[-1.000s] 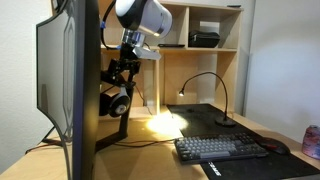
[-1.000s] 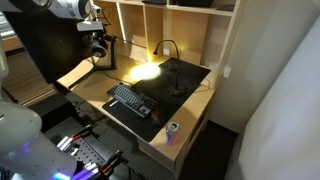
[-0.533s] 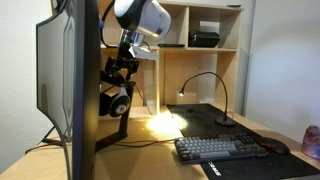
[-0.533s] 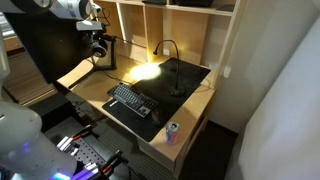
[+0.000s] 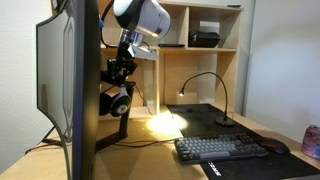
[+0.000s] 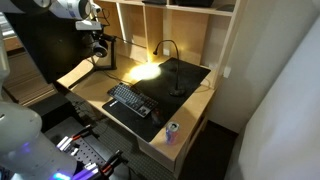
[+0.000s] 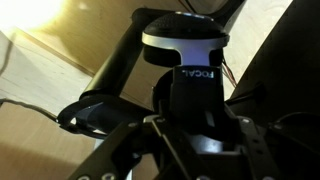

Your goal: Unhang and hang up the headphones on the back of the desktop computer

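The headphones (image 5: 117,98), black with round cups and silver-grey outer discs (image 7: 183,40), are hanging upright, headband uppermost, at 3 o'clock of the desktop computer (image 5: 68,85). The computer's thin dark panel is standing upright, just beside them.

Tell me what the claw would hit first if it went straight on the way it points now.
The headphones: the claw points down at them, and the wrist view shows their cup straight ahead. Whether it touches them, I cannot tell.
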Controlling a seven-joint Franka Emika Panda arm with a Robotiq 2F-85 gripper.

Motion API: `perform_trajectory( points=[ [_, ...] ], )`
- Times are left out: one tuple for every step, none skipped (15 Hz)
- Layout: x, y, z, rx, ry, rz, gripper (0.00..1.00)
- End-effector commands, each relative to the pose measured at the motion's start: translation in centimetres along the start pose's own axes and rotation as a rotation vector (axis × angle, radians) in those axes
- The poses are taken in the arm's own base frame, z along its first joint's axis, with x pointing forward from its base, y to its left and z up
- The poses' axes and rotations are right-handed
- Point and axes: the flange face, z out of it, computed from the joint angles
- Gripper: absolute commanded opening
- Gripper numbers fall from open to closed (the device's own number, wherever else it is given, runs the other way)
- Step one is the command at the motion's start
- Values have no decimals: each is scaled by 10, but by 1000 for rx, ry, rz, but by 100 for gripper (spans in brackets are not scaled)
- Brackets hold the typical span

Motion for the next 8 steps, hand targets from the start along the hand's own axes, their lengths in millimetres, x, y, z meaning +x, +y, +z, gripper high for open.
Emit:
perform_trajectory(
  points=[
    [2,-1,4,-2,14,7,23],
    [3,-1,4,0,15,6,23],
    [3,-2,4,9,22,7,23],
    [4,-3,5,27,35,13,23],
    [6,-4,5,31,51,21,23],
    [21,-4,-41,39,80,31,23],
    [24,-2,-53,52,112,46,23],
    [31,-1,-70,65,151,66,23]
  ],
)
